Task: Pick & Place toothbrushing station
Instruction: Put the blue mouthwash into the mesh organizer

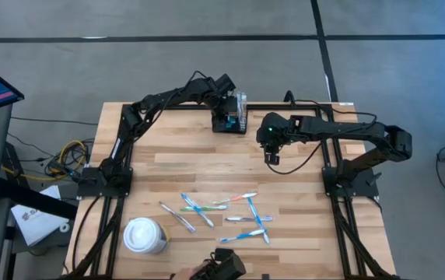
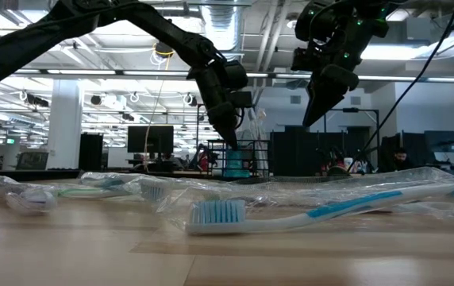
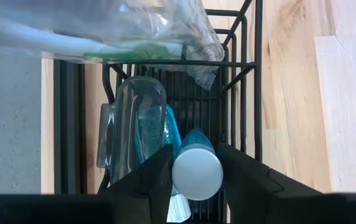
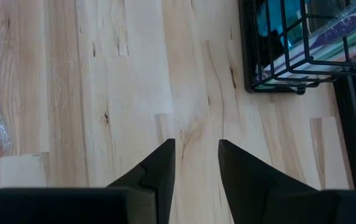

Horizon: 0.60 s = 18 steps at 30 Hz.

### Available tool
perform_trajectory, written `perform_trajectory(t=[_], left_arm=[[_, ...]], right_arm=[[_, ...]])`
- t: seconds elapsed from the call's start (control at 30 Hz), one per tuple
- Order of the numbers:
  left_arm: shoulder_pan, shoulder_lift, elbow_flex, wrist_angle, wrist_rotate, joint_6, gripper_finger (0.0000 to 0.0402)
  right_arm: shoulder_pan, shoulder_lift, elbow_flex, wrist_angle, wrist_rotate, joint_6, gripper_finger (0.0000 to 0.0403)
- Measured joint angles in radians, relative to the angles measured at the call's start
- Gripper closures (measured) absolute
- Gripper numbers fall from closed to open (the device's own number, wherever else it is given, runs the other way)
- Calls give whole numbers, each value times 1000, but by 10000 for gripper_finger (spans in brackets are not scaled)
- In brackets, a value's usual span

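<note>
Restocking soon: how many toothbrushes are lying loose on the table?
About 7: a scattered cluster on the table's near half, right of the white cup, some crossing. Overlaps may hide one.

Bright, even ceiling strip lights (image 2: 235,16) flood the room, leaving only soft shadows on the table (image 1: 300,194). Up close, the plastic wrap (image 3: 134,28) blurs and glares.

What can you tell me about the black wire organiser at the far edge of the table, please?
The black wire organiser is a small box of thin dark bars, standing upright at the table's far edge. It holds a clear bottle, a teal item with a white cap and a plastic-wrapped toothbrush. The left end effector is inside it, its fingers either side of the cap. The right end effector hovers nearby, open.
</note>
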Motion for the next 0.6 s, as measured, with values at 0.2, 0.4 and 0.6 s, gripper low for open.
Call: perform_trajectory(t=[0.2, 0.4, 0.6], left_arm=[[0, -4, 0, 0, 0, 0, 279], [-2, -25, -2, 5, -11, -3, 274], [-2, -32, -2, 10, -12, -3, 264]], right_arm=[[0, 0, 0, 0, 0, 0, 291], [0, 0, 0, 0, 0, 0, 291], [0, 0, -1, 1, 0, 0, 291]])
